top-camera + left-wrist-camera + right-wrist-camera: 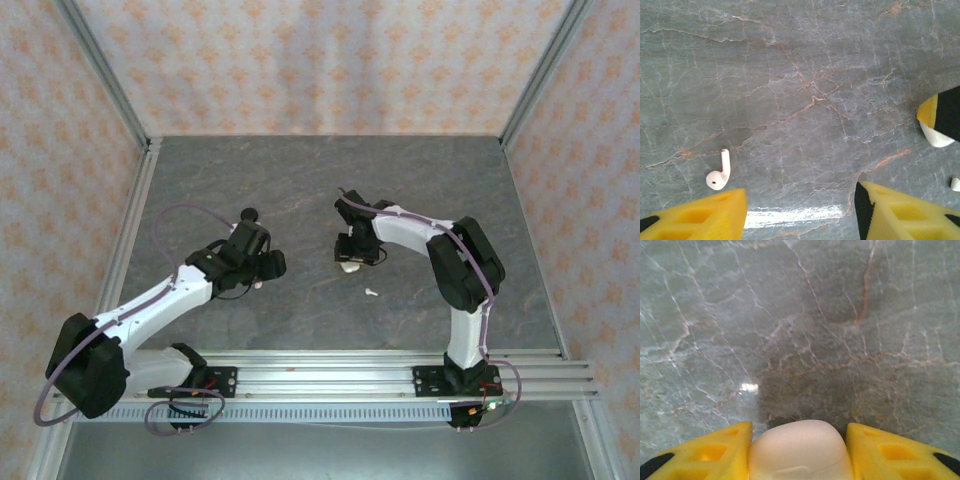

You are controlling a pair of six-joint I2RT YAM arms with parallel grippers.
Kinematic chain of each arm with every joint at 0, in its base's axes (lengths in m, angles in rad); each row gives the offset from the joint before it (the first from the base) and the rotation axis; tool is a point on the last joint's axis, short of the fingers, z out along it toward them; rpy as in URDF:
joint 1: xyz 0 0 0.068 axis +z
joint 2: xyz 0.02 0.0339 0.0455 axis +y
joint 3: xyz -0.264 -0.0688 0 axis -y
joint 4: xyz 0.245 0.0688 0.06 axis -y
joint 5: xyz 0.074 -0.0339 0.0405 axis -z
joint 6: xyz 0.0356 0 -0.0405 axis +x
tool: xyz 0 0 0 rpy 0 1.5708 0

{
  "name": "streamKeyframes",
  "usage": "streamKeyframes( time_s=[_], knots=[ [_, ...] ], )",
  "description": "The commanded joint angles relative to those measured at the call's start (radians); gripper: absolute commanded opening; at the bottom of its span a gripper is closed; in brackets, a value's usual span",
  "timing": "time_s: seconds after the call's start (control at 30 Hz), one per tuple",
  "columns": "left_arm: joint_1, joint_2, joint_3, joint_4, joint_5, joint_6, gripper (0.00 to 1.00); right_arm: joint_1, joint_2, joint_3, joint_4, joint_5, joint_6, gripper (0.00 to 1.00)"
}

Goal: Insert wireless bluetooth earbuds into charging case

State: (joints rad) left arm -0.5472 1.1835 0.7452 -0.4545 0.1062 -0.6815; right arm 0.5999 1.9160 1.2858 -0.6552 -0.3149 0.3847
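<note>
On the table (pixel 815 75), an earbud (pixel 719 174) lies just outside the jaws of the open left gripper (pixel 801 192), stem pointing away, while the right gripper (pixel 799 429) clasps the charging case (pixel 799 452).

This is a robotics lab test cell rather than any lived-in room — a small booth whose walls (pixel 330 60) are flat panels printed with a repeating orange-on-cream wallpaper motif, held in bare aluminium frame posts (pixel 107 75). Its working surface is a table (pixel 300 180) skinned in a grey marble-look sheet, veined and faintly glossy in the wrist views. Along the near edge runs an aluminium rail (pixel 330 375) to which two white-and-black robot arms (pixel 160 295) are bolted side by side.
</note>
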Motion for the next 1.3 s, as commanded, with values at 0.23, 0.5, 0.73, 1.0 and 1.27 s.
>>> streamKeyframes(
  time_s=[0.23, 0.5, 0.73, 1.0, 1.27],
  knots=[
    [-0.033, -0.122, -0.085, -0.002, -0.133, -0.092, 0.58, 0.009, -0.002, 0.108, -0.189, -0.036, -0.063, 0.55],
    [-0.033, -0.198, -0.121, -0.020, -0.154, -0.113, 0.58, 0.008, 0.004, 0.104, -0.200, -0.030, -0.042, 0.54],
    [-0.037, -0.224, -0.131, -0.029, -0.148, -0.116, 0.58, 0.008, -0.015, 0.128, -0.239, 0.018, -0.048, 0.58],
    [-0.039, -0.212, -0.130, -0.008, -0.141, -0.112, 0.58, 0.008, 0.001, 0.125, -0.237, 0.017, 0.022, 0.64],
    [-0.039, -0.187, -0.120, -0.008, -0.129, -0.087, 0.59, 0.008, 0.002, 0.098, -0.157, -0.037, 0.040, 0.64]
  ],
)
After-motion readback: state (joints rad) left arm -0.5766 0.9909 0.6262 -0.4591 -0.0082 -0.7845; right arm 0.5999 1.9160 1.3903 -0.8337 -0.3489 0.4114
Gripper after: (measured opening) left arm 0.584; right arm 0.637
